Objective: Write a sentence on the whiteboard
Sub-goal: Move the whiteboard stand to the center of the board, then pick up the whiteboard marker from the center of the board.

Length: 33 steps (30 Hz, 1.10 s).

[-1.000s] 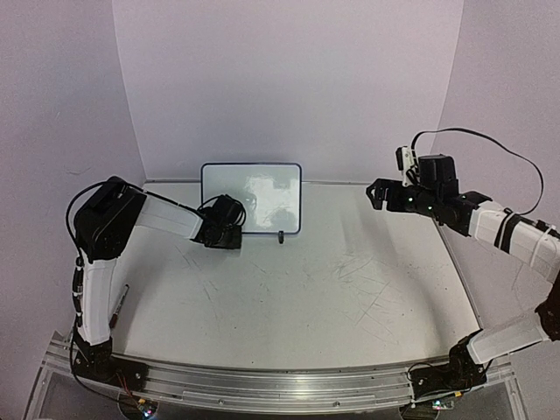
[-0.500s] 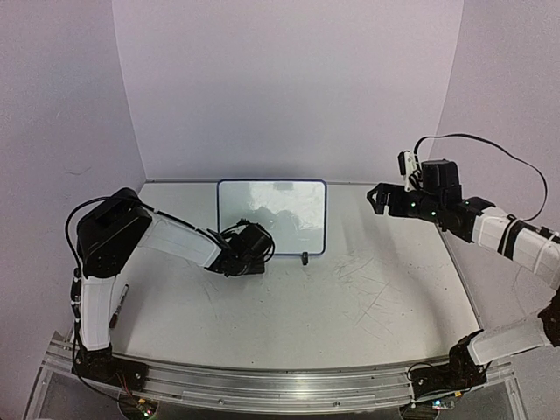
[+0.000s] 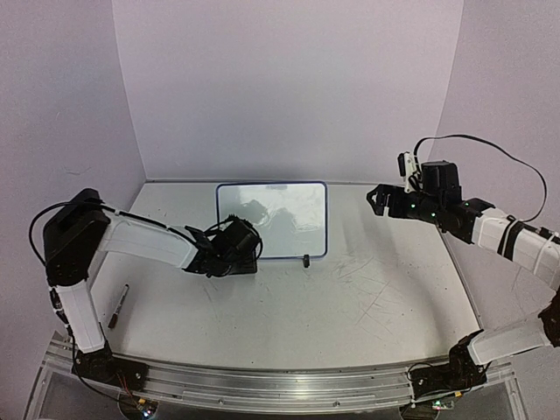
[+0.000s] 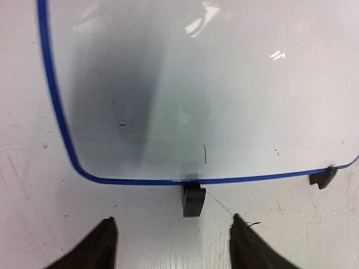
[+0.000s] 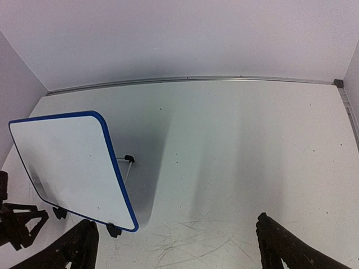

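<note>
My left pincer (image 4: 173, 222) stands partly open and empty, just before a foot (image 4: 192, 202) of the board (image 4: 196, 84), which stands blank near the middle of the desk's (image 3: 350, 297) far edge. I judge it should back off straight, sparing that foot. The pen (image 3: 118, 304) lies by the left edge; my right pincer (image 5: 175, 223) hangs wide open, empty, well apart.

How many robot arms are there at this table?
2: the white-and-black left arm reaches low towards the blue-framed whiteboard; the right arm hangs raised at the right.
</note>
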Each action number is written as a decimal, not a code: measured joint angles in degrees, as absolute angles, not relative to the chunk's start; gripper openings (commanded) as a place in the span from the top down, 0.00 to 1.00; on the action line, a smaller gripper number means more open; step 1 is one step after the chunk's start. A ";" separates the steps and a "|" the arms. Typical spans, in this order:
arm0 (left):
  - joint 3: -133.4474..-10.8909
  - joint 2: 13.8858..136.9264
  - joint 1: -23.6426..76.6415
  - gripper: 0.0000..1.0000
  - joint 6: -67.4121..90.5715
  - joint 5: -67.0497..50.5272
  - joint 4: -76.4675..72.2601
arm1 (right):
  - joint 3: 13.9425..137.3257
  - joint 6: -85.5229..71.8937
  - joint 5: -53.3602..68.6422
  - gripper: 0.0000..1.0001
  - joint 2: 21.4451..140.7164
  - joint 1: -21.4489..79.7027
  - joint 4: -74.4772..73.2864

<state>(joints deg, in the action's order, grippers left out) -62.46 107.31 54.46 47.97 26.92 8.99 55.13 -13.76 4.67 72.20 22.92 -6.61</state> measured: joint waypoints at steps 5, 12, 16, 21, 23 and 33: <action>-59.46 94.70 54.43 0.11 45.43 27.68 15.77 | 54.43 -13.32 4.73 0.02 72.20 22.92 -5.58; -58.65 87.81 42.52 0.11 43.77 23.24 33.89 | 54.19 -11.86 5.56 0.02 72.23 22.92 -4.23; -56.49 85.32 33.23 0.06 46.24 21.54 44.93 | 54.17 -11.20 6.90 0.02 72.23 22.92 -3.86; -54.19 77.87 24.01 0.04 50.61 20.03 51.66 | 54.17 -10.76 8.16 0.02 72.38 22.92 -3.53; -53.41 74.35 19.35 0.01 52.62 20.53 53.76 | 54.19 -10.74 8.64 0.02 72.62 22.92 -3.36; -47.81 71.92 -1.48 0.06 49.71 16.36 54.33 | 53.25 -10.79 11.62 0.02 73.03 22.92 -2.11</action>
